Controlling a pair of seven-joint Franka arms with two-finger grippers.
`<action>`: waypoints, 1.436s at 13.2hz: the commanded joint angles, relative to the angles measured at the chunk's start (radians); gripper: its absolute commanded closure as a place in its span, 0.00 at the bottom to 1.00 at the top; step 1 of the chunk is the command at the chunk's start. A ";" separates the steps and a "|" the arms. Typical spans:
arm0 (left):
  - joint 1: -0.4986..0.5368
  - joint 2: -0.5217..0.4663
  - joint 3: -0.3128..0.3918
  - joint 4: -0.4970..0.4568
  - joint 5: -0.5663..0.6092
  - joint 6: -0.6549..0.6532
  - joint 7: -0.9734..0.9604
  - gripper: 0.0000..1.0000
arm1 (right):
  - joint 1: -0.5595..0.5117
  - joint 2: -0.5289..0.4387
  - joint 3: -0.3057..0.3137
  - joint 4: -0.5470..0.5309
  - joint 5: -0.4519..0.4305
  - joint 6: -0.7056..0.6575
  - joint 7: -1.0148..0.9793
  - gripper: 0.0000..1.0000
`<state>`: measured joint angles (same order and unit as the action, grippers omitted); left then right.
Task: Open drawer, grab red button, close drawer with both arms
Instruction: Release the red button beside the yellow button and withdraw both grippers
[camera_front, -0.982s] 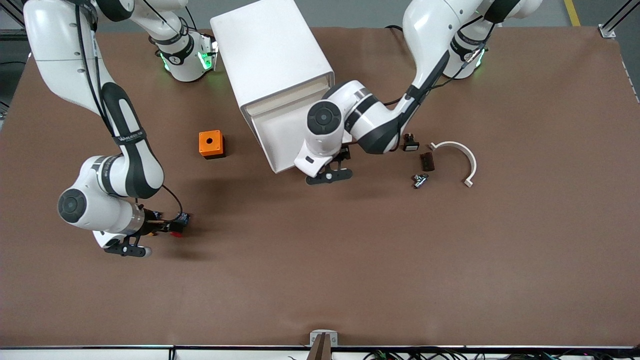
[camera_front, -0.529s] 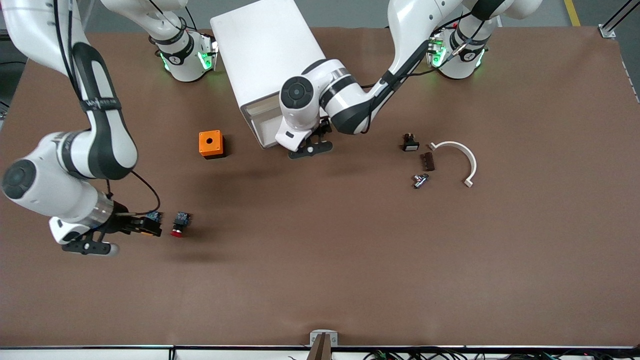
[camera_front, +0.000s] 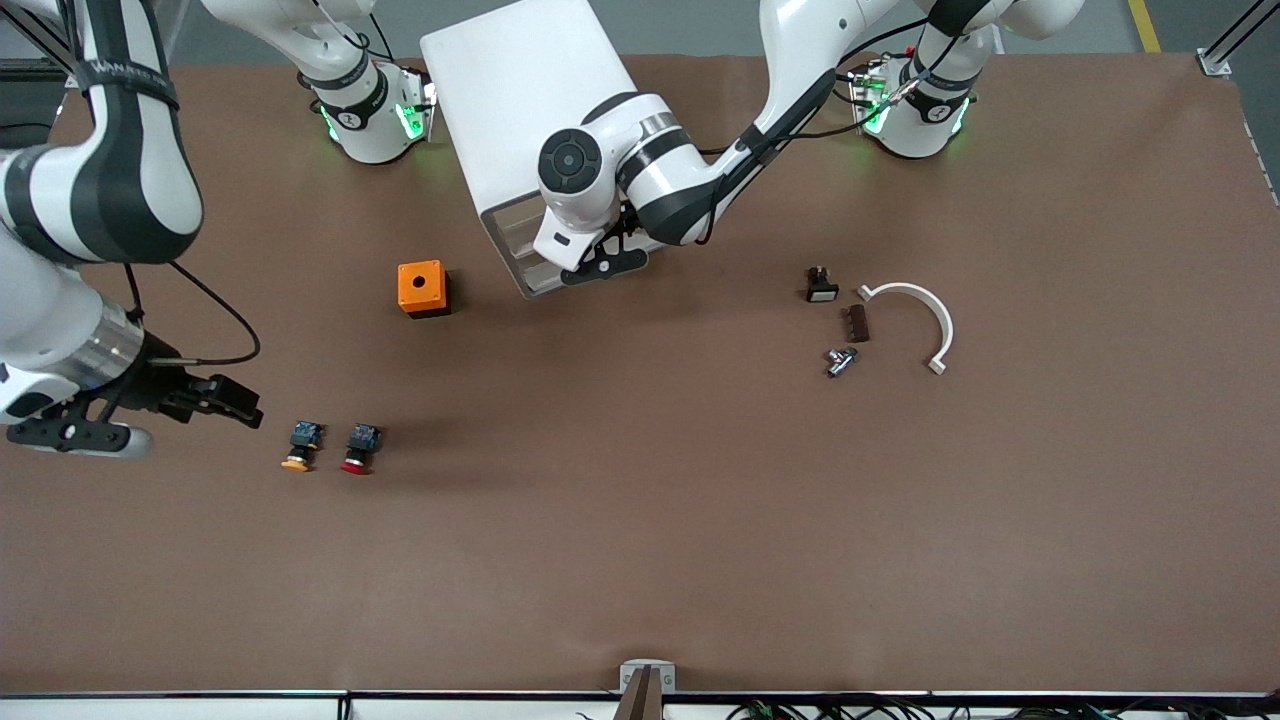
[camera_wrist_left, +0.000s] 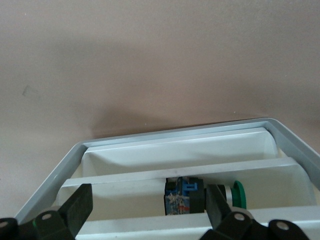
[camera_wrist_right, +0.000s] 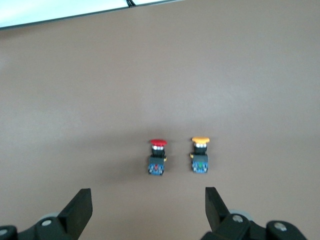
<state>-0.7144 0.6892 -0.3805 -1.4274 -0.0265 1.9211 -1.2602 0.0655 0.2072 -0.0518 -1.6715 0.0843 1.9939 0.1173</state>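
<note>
The button, red cap and blue rear block, lies loose on the brown table and also shows as the button in the right wrist view. My right gripper hangs open and empty over the table at the right arm's end, apart from the button; its jaws frame bare table. My left gripper is at the front of the white cabinet, open, facing the drawer. The drawer sits nearly flush in the cabinet. A blue-and-black part with a green cap lies inside.
An orange-yellow capped button lies beside the red one, toward the right arm's end. An orange cube with a round hole stands near the cabinet. Small dark parts and a white curved piece lie toward the left arm's end.
My right gripper rose clear of the red button and drew away toward the right arm's end. My left gripper moved toward the cabinet, and the drawer went from pulled out to nearly flush.
</note>
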 joint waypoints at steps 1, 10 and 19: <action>0.010 -0.017 0.000 0.004 -0.051 -0.013 -0.015 0.00 | -0.013 -0.086 0.015 -0.027 -0.021 -0.065 0.045 0.00; 0.447 -0.278 0.012 0.010 -0.033 -0.217 0.033 0.00 | -0.019 -0.270 0.015 -0.033 -0.018 -0.204 0.047 0.00; 0.763 -0.532 0.012 0.027 0.108 -0.336 0.514 0.00 | -0.032 -0.282 0.009 -0.027 -0.018 -0.250 0.045 0.00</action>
<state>0.0048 0.2158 -0.3608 -1.3850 0.0424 1.6167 -0.8510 0.0547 -0.0477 -0.0589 -1.6767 0.0817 1.7494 0.1484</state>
